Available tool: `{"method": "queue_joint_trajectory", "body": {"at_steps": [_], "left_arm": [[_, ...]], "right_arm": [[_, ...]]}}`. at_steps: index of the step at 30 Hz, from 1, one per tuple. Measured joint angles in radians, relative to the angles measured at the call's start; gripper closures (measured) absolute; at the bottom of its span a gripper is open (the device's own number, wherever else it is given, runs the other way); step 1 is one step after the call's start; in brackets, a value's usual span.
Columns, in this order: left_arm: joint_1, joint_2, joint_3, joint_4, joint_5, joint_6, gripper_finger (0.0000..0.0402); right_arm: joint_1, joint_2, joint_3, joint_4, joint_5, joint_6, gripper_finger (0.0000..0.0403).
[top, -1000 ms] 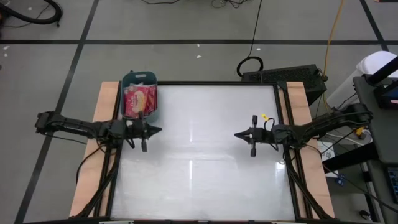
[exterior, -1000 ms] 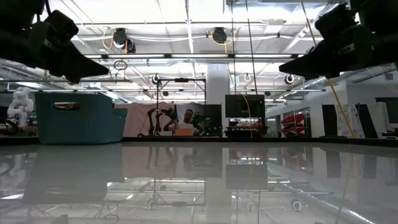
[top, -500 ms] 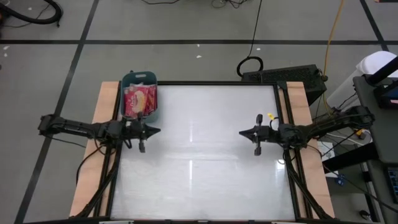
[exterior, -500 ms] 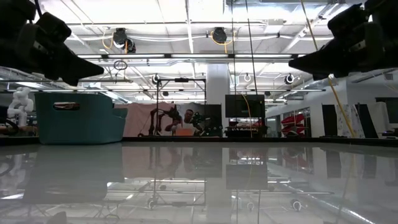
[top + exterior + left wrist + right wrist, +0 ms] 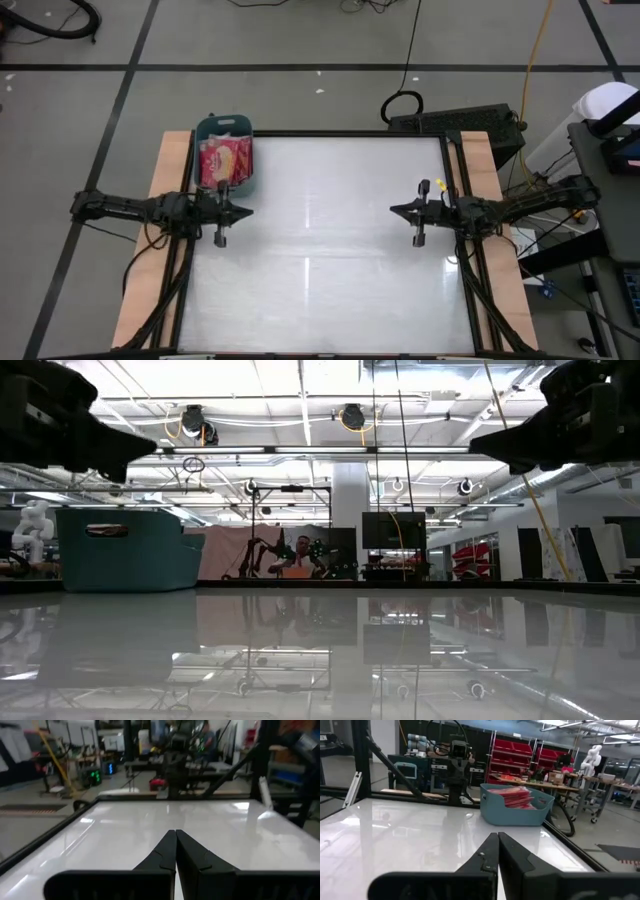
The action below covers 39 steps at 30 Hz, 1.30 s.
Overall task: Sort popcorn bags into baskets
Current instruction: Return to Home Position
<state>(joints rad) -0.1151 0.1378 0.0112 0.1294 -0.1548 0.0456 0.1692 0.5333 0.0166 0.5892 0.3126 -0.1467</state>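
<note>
High view: left jaws, right jaws retreated outward; bin (image 5: 222, 124) unmoved.

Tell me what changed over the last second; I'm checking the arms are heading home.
The left pincer drew back toward the left edge of the table, the right pincer toward the right edge; both are shut and empty. The popcorn bags stayed in the blue bin.

We are reading no words or numbers anywhere; the popcorn bags (image 5: 224, 160) in the teal basket (image 5: 222, 125) are showing printed faces, but their lettering is proving too small to tell.
</note>
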Motion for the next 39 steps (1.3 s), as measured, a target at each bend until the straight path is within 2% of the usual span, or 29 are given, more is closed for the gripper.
{"method": "queue_joint_trajectory", "body": {"at_steps": [8,20,27,31,39], "left_arm": [[0.000,-0.136,0.000,-0.085,0.007,0.022,0.0396],[0.000,-0.135,0.002,-0.098,0.008,0.022,0.0396],[0.000,-0.135,0.002,-0.100,0.008,0.017,0.0396],[0.000,-0.135,0.002,-0.101,0.008,0.023,0.0396],[0.005,-0.135,0.002,-0.102,0.008,0.036,0.0396]], "right_arm": [[0.000,-0.165,-0.001,-0.132,0.000,-0.018,0.0403],[0.000,-0.360,-0.002,-0.362,-0.002,-0.004,0.0403],[0.000,-0.403,-0.002,-0.506,-0.005,0.092,0.0403],[0.000,-0.403,-0.002,-0.516,-0.011,0.102,0.0403],[-0.003,-0.435,-0.002,-0.531,-0.136,0.030,0.0403]]}}
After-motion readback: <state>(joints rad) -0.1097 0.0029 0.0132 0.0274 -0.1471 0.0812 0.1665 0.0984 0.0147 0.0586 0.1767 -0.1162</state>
